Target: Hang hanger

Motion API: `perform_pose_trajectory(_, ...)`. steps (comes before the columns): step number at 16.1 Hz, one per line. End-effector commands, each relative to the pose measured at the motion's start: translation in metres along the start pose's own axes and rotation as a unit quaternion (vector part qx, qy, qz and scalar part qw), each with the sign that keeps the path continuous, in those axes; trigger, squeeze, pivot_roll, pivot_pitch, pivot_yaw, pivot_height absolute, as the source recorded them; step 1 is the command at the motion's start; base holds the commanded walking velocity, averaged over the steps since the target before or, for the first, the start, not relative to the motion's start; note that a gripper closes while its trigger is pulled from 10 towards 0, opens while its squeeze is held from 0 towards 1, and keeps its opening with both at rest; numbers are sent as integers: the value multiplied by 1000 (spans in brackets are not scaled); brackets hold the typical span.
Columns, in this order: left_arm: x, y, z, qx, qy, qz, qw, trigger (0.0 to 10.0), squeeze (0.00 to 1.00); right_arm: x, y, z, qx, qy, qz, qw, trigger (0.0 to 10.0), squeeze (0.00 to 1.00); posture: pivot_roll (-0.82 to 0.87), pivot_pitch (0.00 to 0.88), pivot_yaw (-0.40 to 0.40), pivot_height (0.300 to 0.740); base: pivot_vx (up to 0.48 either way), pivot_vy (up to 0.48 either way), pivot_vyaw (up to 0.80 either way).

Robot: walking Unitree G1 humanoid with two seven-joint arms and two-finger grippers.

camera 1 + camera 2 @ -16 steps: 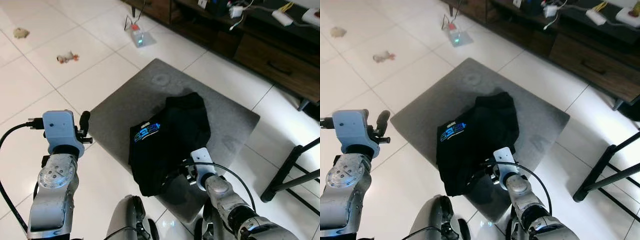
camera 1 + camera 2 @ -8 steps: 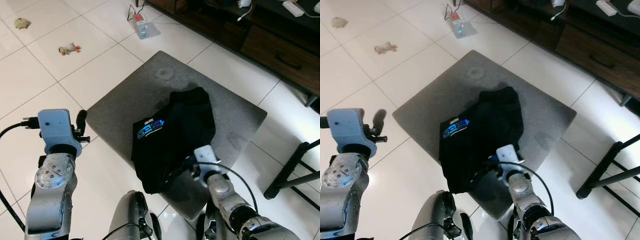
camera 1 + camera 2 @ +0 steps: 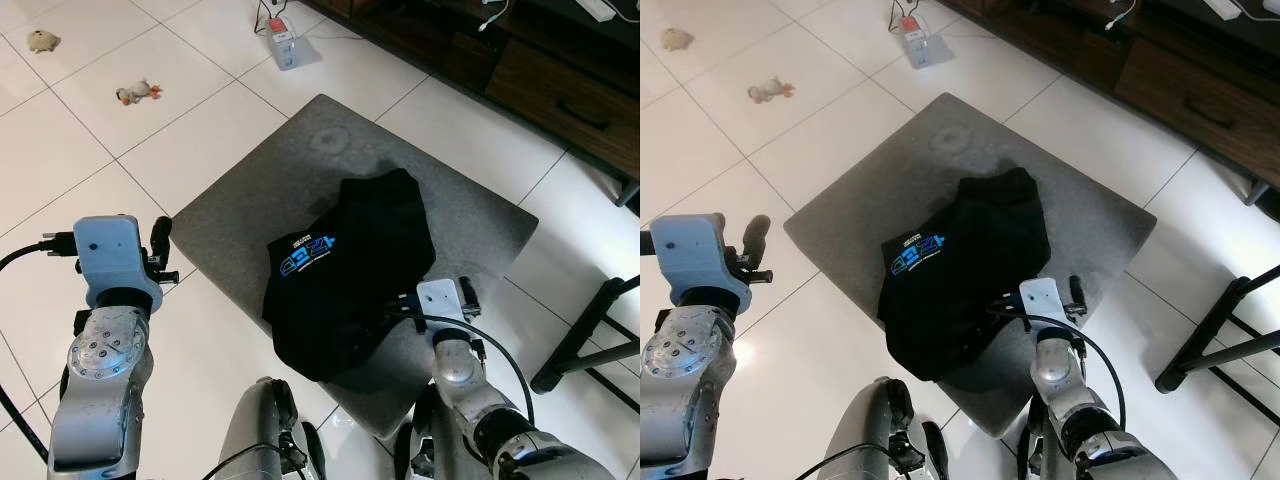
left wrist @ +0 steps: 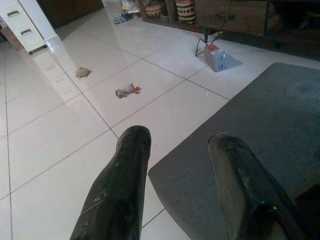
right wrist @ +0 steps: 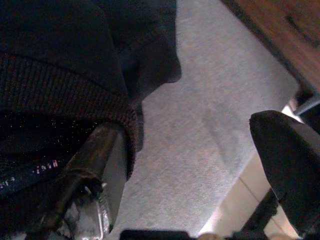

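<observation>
- Since a second ago the right gripper [image 5: 190,170] has swung out from under the black garment [image 3: 350,265] toward its edge, fingers now wide apart with one against the ribbed hem
- Grey mat [image 3: 250,200] carries the garment; no hanger can be made out, perhaps hidden inside
- Left gripper [image 4: 177,190] hovers over the floor tiles [image 3: 60,170], fingers apart
- Judged best: close on the collar area, lift slowly
- Woven containers visible in the background
</observation>
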State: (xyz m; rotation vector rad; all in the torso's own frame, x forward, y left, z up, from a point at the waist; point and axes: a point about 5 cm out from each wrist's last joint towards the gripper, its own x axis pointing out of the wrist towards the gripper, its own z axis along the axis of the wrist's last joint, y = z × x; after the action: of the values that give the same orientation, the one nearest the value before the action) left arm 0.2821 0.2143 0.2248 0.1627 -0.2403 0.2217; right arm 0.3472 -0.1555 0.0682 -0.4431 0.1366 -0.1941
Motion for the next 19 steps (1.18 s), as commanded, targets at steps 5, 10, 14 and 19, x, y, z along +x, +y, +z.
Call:
perform_pose_trajectory(5,-5,-2,-4,17,7,-10,1000,10000,0,-19,28,-24,29,58,107,992,10000,0,119,415,75,597,0,0,0)
perform_pose_trajectory(10,-6,-1,-3,18,6,-6,1000,10000,0,-27,46,-23,37,58,156,985,10000,0,137,418,80,597,0,0,0)
perform_pose_trajectory(14,-9,6,-1,27,1,16,1000,10000,0,-21,26,-25,24,51,59,997,10000,0,165,427,85,597,0,0,0)
perform_pose_trajectory(19,-9,10,0,34,-1,27,999,10000,0,-19,13,-20,24,11,-10,1000,10000,0,174,439,99,597,0,0,0)
